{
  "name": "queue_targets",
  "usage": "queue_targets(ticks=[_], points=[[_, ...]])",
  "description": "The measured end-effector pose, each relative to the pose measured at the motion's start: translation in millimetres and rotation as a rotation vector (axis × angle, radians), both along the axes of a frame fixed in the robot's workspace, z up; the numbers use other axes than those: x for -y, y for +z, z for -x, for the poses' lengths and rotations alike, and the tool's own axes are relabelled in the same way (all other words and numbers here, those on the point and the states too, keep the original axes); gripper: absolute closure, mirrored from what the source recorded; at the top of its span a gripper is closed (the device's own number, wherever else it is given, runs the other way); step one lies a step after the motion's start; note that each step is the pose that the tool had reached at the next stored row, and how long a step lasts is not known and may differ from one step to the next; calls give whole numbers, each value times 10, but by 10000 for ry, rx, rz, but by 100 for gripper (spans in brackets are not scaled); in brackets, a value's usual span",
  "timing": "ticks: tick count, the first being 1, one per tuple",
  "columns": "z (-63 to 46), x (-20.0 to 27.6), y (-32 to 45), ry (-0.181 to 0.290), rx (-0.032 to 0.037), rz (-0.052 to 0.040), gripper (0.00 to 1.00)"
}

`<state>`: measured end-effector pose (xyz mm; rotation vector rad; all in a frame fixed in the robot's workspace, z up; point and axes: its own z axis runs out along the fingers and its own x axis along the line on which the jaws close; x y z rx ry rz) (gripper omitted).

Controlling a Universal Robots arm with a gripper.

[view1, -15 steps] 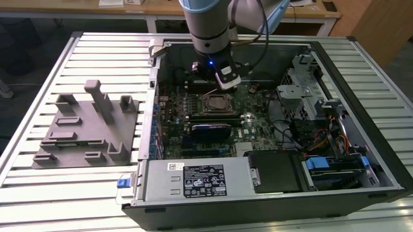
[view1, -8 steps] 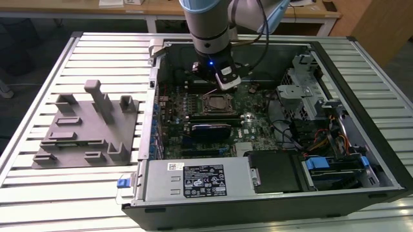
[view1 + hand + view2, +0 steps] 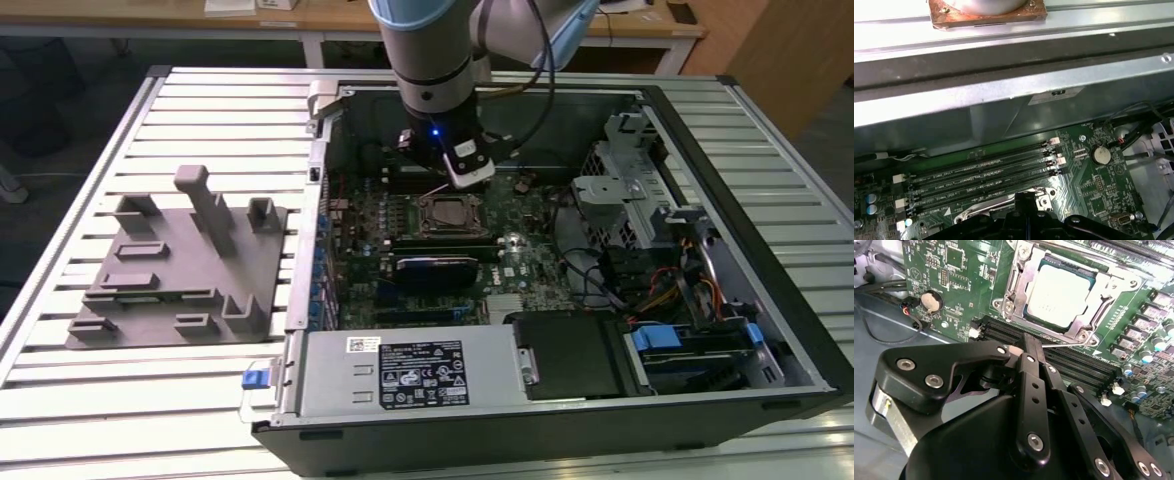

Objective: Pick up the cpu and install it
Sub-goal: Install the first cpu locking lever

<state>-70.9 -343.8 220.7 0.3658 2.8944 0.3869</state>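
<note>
The gripper point(image 3: 1026, 347) sits closest to the lens in the second wrist view. Its black jointed fingers point(image 3: 1030, 390) are drawn together at the tip with no gap between them and nothing visibly held. A thin metal lever point(image 3: 1066, 344) runs off sideways from right at the fingertips; whether they touch it cannot be told. Just past the tip, across the black memory slots point(image 3: 1079, 365), the cpu point(image 3: 1061, 295) lies flat in its socket on the green board point(image 3: 954, 270). Its pale silver top faces up and the metal socket frame point(image 3: 1013, 290) surrounds it. A round battery point(image 3: 930, 301) sits on the board well off to one side of the gripper.

In the first wrist view the fingertips point(image 3: 1026, 200) hang over the edge of the memory slots point(image 3: 984, 175).

In the exterior view the gripper point(image 3: 450, 184) points down into the open computer case point(image 3: 694, 150), just above the cpu point(image 3: 445, 212). A grey tray point(image 3: 174, 270) stands well away from it on the slatted table point(image 3: 80, 150), outside the case.
</note>
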Motion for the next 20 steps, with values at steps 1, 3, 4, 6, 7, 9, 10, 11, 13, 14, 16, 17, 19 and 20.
queue_targets(ticks=[1,3,4,6,7,9,10,11,13,14,16,17,19,20], points=[[0,-9,-3,-10,0,0,89],[0,-25,-11,-32,0,1,89],[0,-32,-16,-46,-1,2,89],[0,-45,-29,-82,0,9,89],[0,-49,-35,-100,1,13,89],[0,-60,-47,-141,-1,21,89],[0,-66,-53,-162,-2,23,89],[0,-73,-59,-183,-2,25,89],[0,-92,-72,-222,0,30,89],[0,-102,-78,-242,0,35,89],[0,-119,-91,-285,0,55,89],[1,-125,-97,-313,0,71,89],[2,-129,-110,-409,1,109,89],[2,-130,-116,-480,1,122,89]])
